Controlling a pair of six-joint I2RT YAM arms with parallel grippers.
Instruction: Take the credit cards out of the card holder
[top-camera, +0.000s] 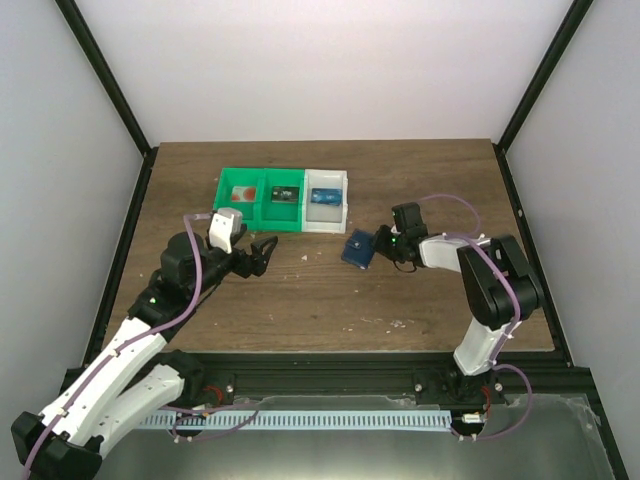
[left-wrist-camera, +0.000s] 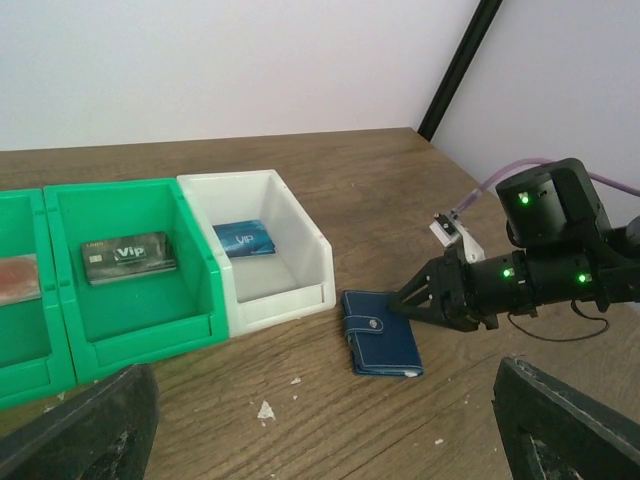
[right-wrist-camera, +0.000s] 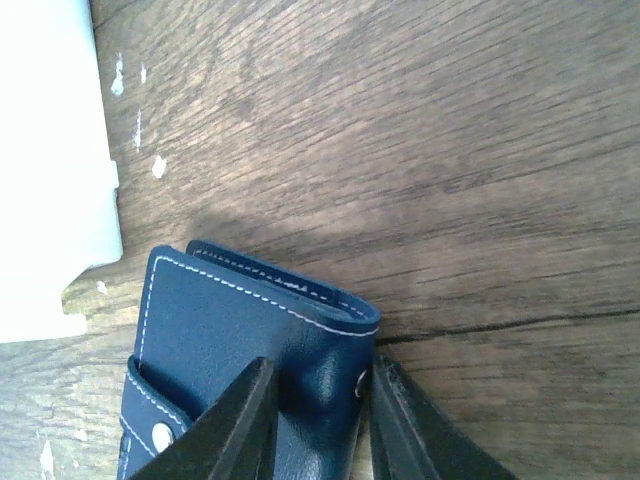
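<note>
The card holder (top-camera: 357, 250) (left-wrist-camera: 385, 335) (right-wrist-camera: 230, 330) is a dark navy wallet with white stitching. It lies snapped closed on the wooden table, just in front of the white bin. My right gripper (top-camera: 375, 243) (left-wrist-camera: 400, 300) (right-wrist-camera: 320, 420) is shut on its folded edge, one finger on the cover and one at the side, and the leather dents between them. A pinkish credit card (top-camera: 242, 195) (left-wrist-camera: 15, 275) with a red spot lies in the left green bin. My left gripper (top-camera: 262, 252) (left-wrist-camera: 325, 400) hangs open to the left of the holder, holding nothing.
The green double bin (top-camera: 262, 215) (left-wrist-camera: 140, 335) and the white bin (top-camera: 327, 222) (left-wrist-camera: 290, 300) stand side by side at the back. A dark "VIP" card (left-wrist-camera: 130, 257) lies in the middle bin and a blue card (left-wrist-camera: 243, 238) in the white one. Small white crumbs (left-wrist-camera: 265, 410) dot the table.
</note>
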